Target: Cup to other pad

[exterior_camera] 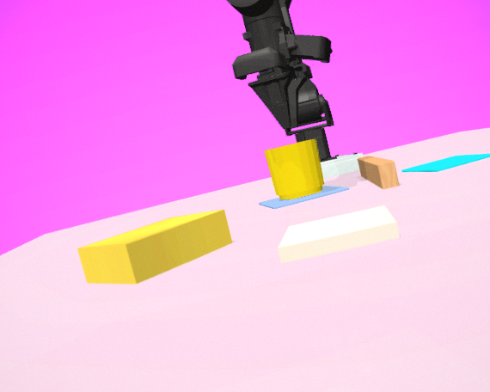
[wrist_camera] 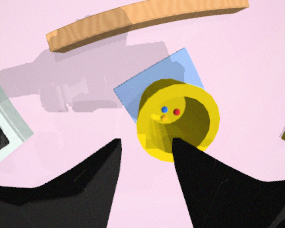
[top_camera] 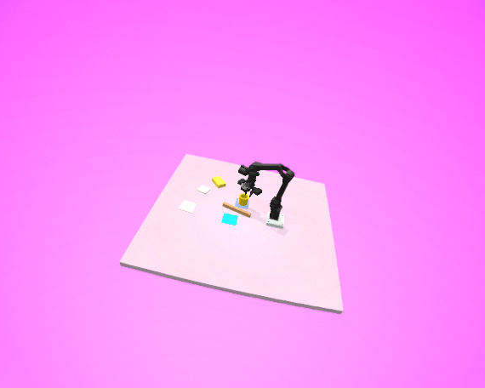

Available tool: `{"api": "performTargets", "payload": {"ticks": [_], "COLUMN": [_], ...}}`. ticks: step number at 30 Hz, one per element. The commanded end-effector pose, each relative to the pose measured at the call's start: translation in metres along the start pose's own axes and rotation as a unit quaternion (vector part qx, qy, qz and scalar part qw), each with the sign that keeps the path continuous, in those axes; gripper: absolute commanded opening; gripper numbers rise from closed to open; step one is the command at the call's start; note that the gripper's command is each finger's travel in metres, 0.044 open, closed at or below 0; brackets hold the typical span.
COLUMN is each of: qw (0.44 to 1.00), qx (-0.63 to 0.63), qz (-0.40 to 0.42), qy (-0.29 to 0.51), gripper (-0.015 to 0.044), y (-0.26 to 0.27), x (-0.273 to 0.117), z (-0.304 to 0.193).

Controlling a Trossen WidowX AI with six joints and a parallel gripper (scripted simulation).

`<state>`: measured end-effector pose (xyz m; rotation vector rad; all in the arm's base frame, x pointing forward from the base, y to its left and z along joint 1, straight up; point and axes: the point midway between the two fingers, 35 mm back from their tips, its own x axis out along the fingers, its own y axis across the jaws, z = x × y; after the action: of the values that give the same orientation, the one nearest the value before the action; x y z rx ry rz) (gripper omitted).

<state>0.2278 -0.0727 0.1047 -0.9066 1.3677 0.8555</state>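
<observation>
A yellow cup (top_camera: 243, 201) (exterior_camera: 295, 172) (wrist_camera: 200, 120) stands upright on the blue pad (top_camera: 240, 207) (exterior_camera: 269, 204) (wrist_camera: 155, 72). Inside it, the wrist view shows a blue marble (wrist_camera: 164, 109), a red marble (wrist_camera: 176, 112) and an orange marble (wrist_camera: 164, 118). The other pad, cyan (top_camera: 230, 219) (exterior_camera: 452, 163), lies bare beyond the wooden bar. My gripper (top_camera: 248, 195) (wrist_camera: 146, 144) is partly open with nothing between its fingers. It points down, with its fingertips a little above the cup's rim; in the wrist view the right fingertip overlaps the cup's near side and the left one is off it.
A low wooden bar (top_camera: 236, 209) (exterior_camera: 376, 172) (wrist_camera: 150, 17) lies between the two pads. A yellow block (top_camera: 219, 182) (exterior_camera: 177, 241), a small white tile (top_camera: 203, 189) (exterior_camera: 340, 232) and a larger white tile (top_camera: 188, 207) lie farther from the arm's base (top_camera: 275, 223).
</observation>
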Motion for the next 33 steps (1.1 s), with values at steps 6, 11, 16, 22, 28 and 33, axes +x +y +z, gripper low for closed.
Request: {"api": "performTargets", "payload": {"ticks": [6,11,16,22,28,33], "qw": [1.000,1.000,1.000,1.000,1.000,1.000], "qx": [-0.003,-0.003,-0.003,-0.003,-0.003,-0.003], "qz": [0.004,0.004,0.004,0.004,0.005,0.005], "qy": [-0.002,-0.002,-0.002,-0.002,-0.002,-0.002], "gripper": [0.0167,0.0167,0.0167,0.0167,0.0167,0.0167], "y": [0.000,0.000,0.000,0.001,0.001,0.002], "x": [0.017,0.025,0.033,0.043,0.052,0.060], "z": [0.001,0.001,0.001,0.001,0.001,0.001]}}
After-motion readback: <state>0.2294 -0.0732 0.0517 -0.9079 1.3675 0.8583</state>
